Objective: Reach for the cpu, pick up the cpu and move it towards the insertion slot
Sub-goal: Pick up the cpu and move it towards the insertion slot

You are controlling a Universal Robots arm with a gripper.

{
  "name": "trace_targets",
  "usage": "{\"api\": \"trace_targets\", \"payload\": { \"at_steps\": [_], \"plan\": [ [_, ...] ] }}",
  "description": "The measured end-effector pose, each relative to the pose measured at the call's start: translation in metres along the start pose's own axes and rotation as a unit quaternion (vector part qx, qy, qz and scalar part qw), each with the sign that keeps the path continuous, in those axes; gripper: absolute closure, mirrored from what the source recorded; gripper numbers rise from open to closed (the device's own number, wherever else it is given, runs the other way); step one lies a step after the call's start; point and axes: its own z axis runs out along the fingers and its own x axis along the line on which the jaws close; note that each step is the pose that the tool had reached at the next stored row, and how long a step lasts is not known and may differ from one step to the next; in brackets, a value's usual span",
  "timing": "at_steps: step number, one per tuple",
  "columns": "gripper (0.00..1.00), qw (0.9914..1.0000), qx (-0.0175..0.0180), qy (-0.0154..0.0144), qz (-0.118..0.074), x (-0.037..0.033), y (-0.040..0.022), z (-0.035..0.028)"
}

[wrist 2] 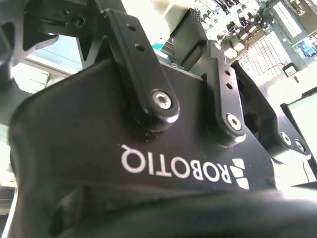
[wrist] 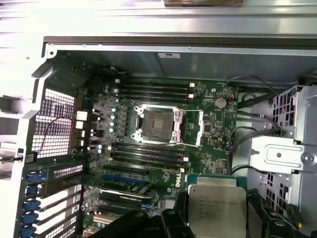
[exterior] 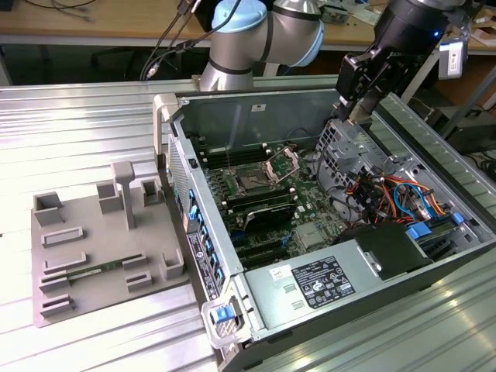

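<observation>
Pincer (exterior: 358, 108) is clamped on the cpu (wrist: 216, 208), hovering above the case; I'd keep it level and line it up square over the slot (wrist: 154, 125).

— What sits on the ribbed metal bench (exterior: 93, 132)?

— An open computer case (exterior: 310, 101), lying on its side. At the exterior view's left, just beside it, lies a grey plastic tray (exterior: 101, 256) with raised blocks, and a green memory stick (exterior: 97, 271) rests in it.

— And inside the case?

— Long black memory slots (wrist: 153, 89), a drive cage (wrist: 280, 153), orange and blue cables (exterior: 395, 194), and a labelled power supply (exterior: 318, 283) near the front.
</observation>
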Motion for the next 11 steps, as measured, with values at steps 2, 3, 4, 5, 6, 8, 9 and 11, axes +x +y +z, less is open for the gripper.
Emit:
{"api": "trace_targets", "payload": {
  "at_steps": [2,3,4,5,6,8,9,11],
  "plan": [
    [0.45,1.0,0.0,0.0,0.0,-0.0033,-0.0003,0.0],
    [0.45,1.0,0.0,0.0,0.0,-0.0063,-0.0006,0.0],
    [0.45,1.0,0.0,0.0,0.0,-0.0087,-0.0009,0.0],
    [0.45,1.0,0.0,0.0,0.0,-0.0107,-0.0011,-0.0001],
    [0.45,1.0,0.0,0.0,0.0,-0.012,-0.0013,-0.0001],
    [0.45,1.0,0.0,0.0,0.0,-0.0166,-0.0017,-0.0001],
    [0.45,1.0,0.0,0.0,0.0,-0.0178,-0.0019,-0.0001],
    [0.45,1.0,0.0,0.0,0.0,-0.0216,-0.0023,-0.0001]
  ]
}}
